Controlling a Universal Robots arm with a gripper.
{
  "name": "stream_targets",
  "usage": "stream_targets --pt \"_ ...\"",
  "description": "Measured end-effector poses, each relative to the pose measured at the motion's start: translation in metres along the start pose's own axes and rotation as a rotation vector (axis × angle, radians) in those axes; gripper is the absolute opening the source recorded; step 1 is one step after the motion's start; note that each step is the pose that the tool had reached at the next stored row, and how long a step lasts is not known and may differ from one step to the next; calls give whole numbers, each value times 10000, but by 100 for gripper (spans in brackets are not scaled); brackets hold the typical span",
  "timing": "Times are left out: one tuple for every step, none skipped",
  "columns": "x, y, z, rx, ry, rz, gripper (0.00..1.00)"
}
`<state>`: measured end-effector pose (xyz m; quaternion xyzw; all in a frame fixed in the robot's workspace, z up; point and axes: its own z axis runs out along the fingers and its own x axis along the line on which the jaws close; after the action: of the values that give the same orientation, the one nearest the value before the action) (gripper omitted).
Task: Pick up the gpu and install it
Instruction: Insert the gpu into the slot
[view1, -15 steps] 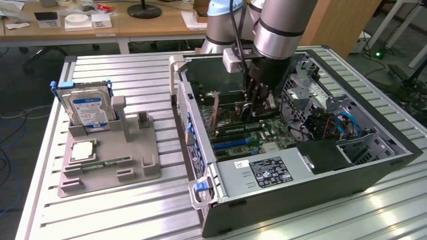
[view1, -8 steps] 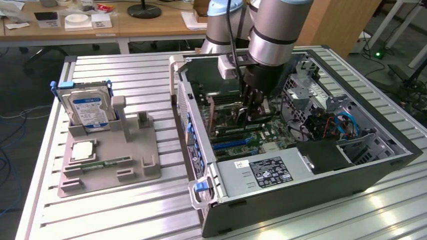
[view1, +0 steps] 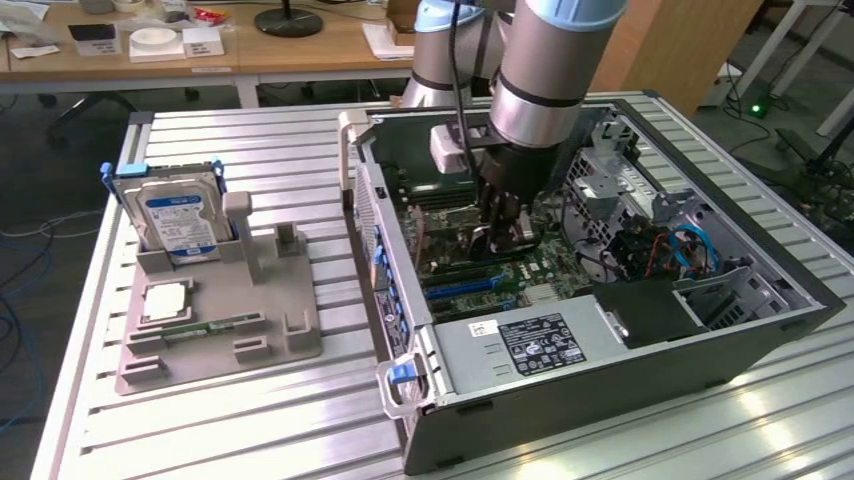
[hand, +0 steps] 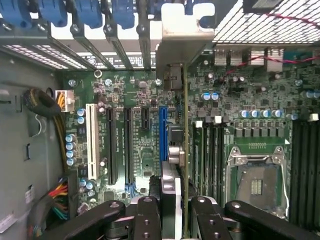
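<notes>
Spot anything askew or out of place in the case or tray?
Nothing stands out. The gripper holds the green gpu card with silver bracket edge-on, parallel to the motherboard slots inside the black computer case. The silver blue-labelled hard drive stands upright in the grey holder.

Silver with blue label: hard drive (view1: 180, 222), nine o'clock of the black computer case (view1: 747, 350). Pale grey fixture tray (view1: 220, 335). Dark green motherboard (hand: 142, 150), one blue slot (hand: 163, 132), one white slot (hand: 91, 142). Silver bracket on green-edged gpu (hand: 183, 44); black gripper (hand: 172, 212).
</notes>
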<state>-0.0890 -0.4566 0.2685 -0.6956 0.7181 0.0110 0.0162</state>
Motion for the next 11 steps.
stream_targets --pt "20 0 16 -3 4 -1 28" --pt "44 0 34 -2 1 -2 28" --pt "59 -1 50 0 -3 -3 28" --pt "64 2 61 0 -4 -4 28" --pt "65 11 69 0 -4 -4 28" --pt "66 25 74 0 -3 -6 28" --pt "67 42 80 -1 -1 -8 28" --pt "68 52 86 -1 -2 -7 28" --pt "67 56 94 1 -5 -7 28" --pt "68 56 104 0 -4 -8 28" --pt "70 56 118 0 -4 -9 28"
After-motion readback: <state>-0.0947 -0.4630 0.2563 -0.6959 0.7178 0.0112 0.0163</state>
